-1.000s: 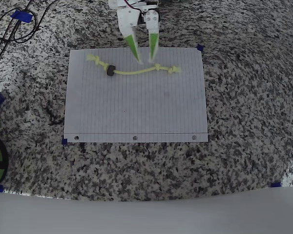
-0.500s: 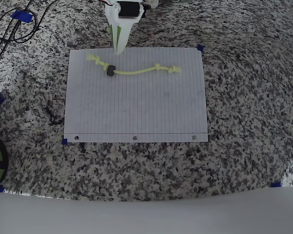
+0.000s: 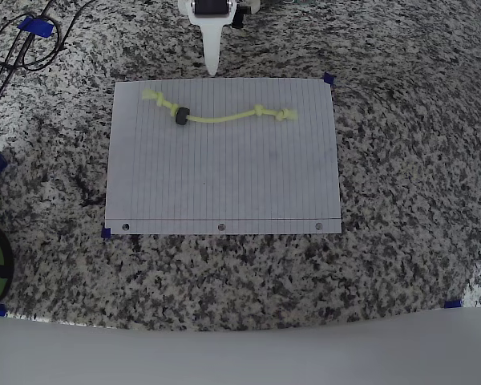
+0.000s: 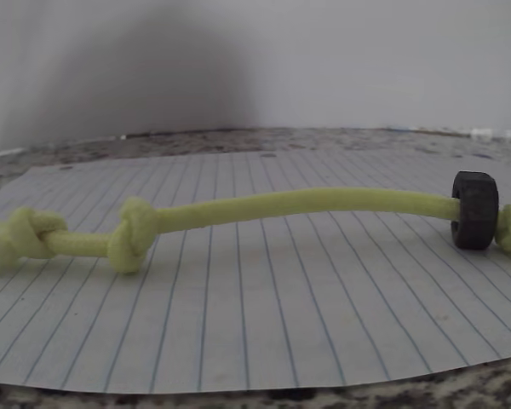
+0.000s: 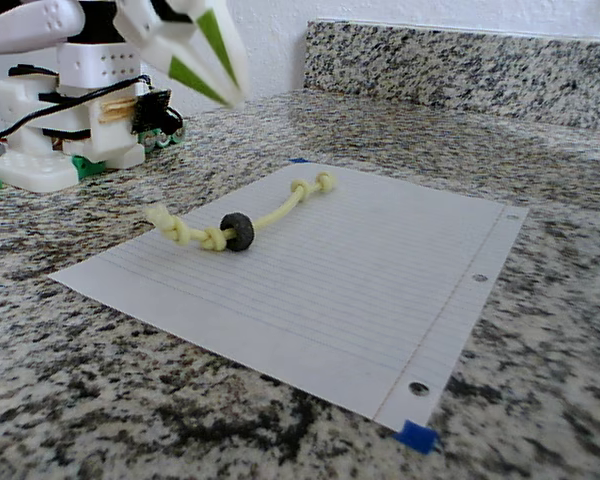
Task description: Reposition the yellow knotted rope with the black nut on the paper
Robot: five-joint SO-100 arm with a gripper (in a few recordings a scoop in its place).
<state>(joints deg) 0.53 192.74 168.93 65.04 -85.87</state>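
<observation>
Overhead view: the gripper (image 3: pixel 212 66) is hanging empty, fingers together, just beyond the paper's (image 3: pixel 224 184) far edge, apart from the yellow knotted rope (image 3: pixel 221 118) lying on the paper's far part.

Wrist view: the black nut (image 4: pixel 474 210) is sitting near the rope's right end.

Fixed view: the gripper is hovering above the counter (image 5: pixel 540 330), closed on nothing.

yellow knotted rope (image 4: pixel 264 206) lying across lined paper (image 4: pixel 264 324), black nut (image 4: pixel 475 210) at right
</observation>
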